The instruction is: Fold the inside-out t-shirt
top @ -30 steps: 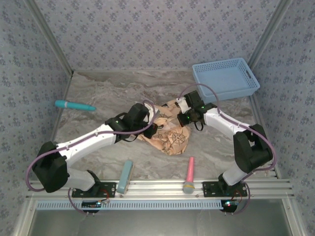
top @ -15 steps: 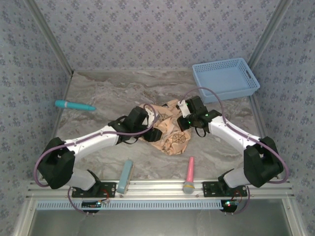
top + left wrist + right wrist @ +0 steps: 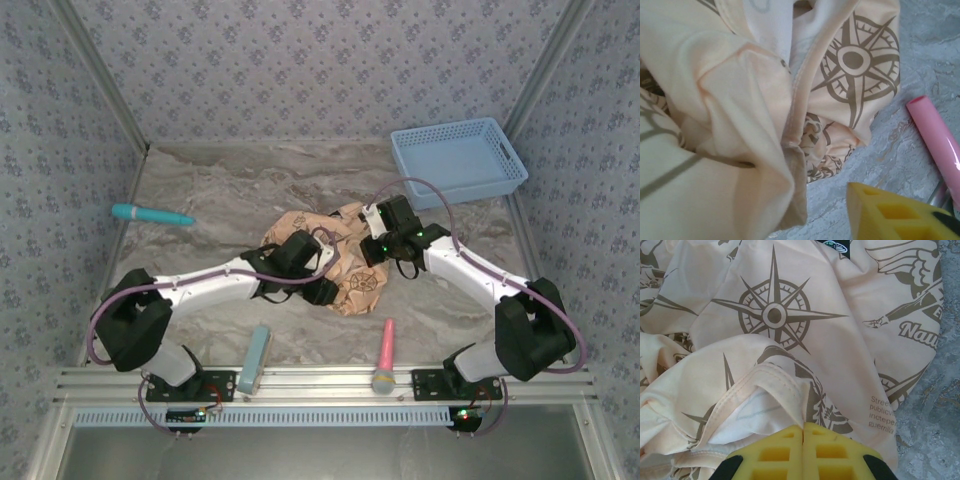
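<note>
Our right gripper [image 3: 803, 430] has its yellow pads pressed together, pinching a stitched hem of the inside-out t-shirt [image 3: 775, 315]. Our left gripper [image 3: 322, 290] sits at the cloth's 7 o'clock edge (one yellow finger [image 3: 895, 215] shows, but it is partly open). The shirt lies bunched in the middle of the table [image 3: 210, 190], with a pink tool [image 3: 386, 345] at its 5 o'clock.

Left fingers [image 3: 890, 215] parted, left arm [image 3: 220, 280] drawn back nearer its base, more t-shirt [image 3: 350, 275] uncovered
</note>
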Tool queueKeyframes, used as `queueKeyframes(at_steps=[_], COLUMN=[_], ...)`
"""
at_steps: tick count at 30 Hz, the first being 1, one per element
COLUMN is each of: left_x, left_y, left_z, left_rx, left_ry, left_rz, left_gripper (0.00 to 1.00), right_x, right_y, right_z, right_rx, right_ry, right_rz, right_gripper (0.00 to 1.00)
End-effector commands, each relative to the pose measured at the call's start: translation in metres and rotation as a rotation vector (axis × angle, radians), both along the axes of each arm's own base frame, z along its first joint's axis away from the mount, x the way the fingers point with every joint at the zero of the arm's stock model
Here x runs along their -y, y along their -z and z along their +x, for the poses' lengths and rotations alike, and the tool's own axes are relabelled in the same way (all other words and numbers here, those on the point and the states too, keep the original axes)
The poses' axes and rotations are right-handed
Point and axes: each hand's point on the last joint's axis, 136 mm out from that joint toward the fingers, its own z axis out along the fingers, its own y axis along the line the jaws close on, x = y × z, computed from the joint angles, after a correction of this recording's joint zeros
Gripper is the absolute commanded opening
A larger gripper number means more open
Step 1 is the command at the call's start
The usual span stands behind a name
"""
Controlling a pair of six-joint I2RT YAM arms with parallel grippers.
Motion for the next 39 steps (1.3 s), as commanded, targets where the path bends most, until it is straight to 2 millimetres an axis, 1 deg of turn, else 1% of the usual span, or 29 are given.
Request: queueKeyframes(at_steps=[1, 3, 5, 7, 8, 10, 13, 15, 17, 19, 22, 28, 29, 31, 32, 33, 34, 35, 36, 38, 39], left_x=[0.003, 0.002, -0.001, -0.004, -0.004, 0.001, 0.004, 0.000, -0.006, -0.010, -0.010, -0.010, -0.009, -0.005, -0.005, -0.004, -0.005, -0.004, -0.004, -0.005, -0.006], left_y=[-0.037, -0.044, -0.040, -0.031, -0.027, -0.021, -0.012, -0.004, 0.001, 0.004, 0.007, 0.018, 0.020, 0.024, 0.025, 0.025, 0.023, 0.017, 0.007, -0.021, -0.039], left_z=[0.002, -0.002, -0.002, 0.000, 0.000, -0.002, -0.003, -0.001, 0.003, 0.006, 0.009, 0.015, 0.016, 0.017, 0.018, 0.020, 0.022, 0.024, 0.027, 0.033, 0.039], left_rx=[0.075, 0.112, 0.123, 0.111, 0.098, 0.065, 0.035, 0.032, 0.039, 0.048, 0.046, 0.044, 0.043, 0.037, 0.036, 0.036, 0.035, 0.040, 0.057, 0.112, 0.149], left_ry=[-0.030, -0.049, -0.083, -0.100, -0.099, -0.093, -0.097, -0.116, -0.143, -0.168, -0.188, -0.221, -0.218, -0.209, -0.210, -0.209, -0.205, -0.198, -0.185, -0.156, -0.152], left_rz=[-0.054, -0.070, -0.045, -0.011, 0.001, 0.002, 0.019, 0.057, 0.092, 0.111, 0.113, 0.145, 0.148, 0.151, 0.155, 0.158, 0.158, 0.154, 0.147, 0.134, 0.121], left_gripper=[0.51, 0.52, 0.51, 0.33, 0.28, 0.24, 0.24, 0.30, 0.40, 0.46, 0.49, 0.44, 0.42, 0.30, 0.22, 0.09, 0.00, 0.00, 0.00, 0.00, 0.00], right_x=[0.004, 0.005, 0.005, 0.004, 0.004, 0.003, 0.002, 0.002, 0.002, 0.002, 0.003, 0.003, 0.003, 0.003, 0.002, 0.003, 0.003, 0.004, 0.007, 0.012, 0.018], right_y=[0.001, 0.001, 0.001, 0.002, 0.002, 0.003, 0.004, 0.005, 0.006, 0.007, 0.009, 0.008, 0.009, 0.009, 0.008, 0.008, 0.007, 0.004, 0.002, -0.009, -0.018], right_z=[-0.001, 0.000, 0.000, -0.001, 0.000, -0.001, -0.001, -0.001, -0.002, -0.003, -0.003, -0.002, -0.002, -0.002, -0.002, -0.001, -0.001, 0.000, 0.001, 0.006, 0.011], right_rx=[-0.013, -0.017, -0.016, -0.017, -0.016, -0.019, -0.026, -0.028, -0.029, -0.033, -0.035, -0.036, -0.037, -0.038, -0.037, -0.038, -0.034, -0.029, -0.024, -0.003, 0.018], right_ry=[0.016, 0.020, 0.018, 0.017, 0.019, 0.016, 0.012, 0.010, 0.008, 0.007, 0.009, 0.007, 0.007, 0.005, 0.004, 0.006, 0.008, 0.014, 0.026, 0.067, 0.103], right_rz=[0.006, 0.009, 0.013, 0.016, 0.019, 0.023, 0.026, 0.025, 0.026, 0.026, 0.025, 0.029, 0.028, 0.029, 0.030, 0.029, 0.028, 0.025, 0.019, 0.010, 0.000], right_gripper=[0.00, 0.00, 0.00, 0.00, 0.00, 0.00, 0.00, 0.00, 0.00, 0.00, 0.00, 0.00, 0.00, 0.00, 0.00, 0.00, 0.00, 0.00, 0.00, 0.00, 0.00])
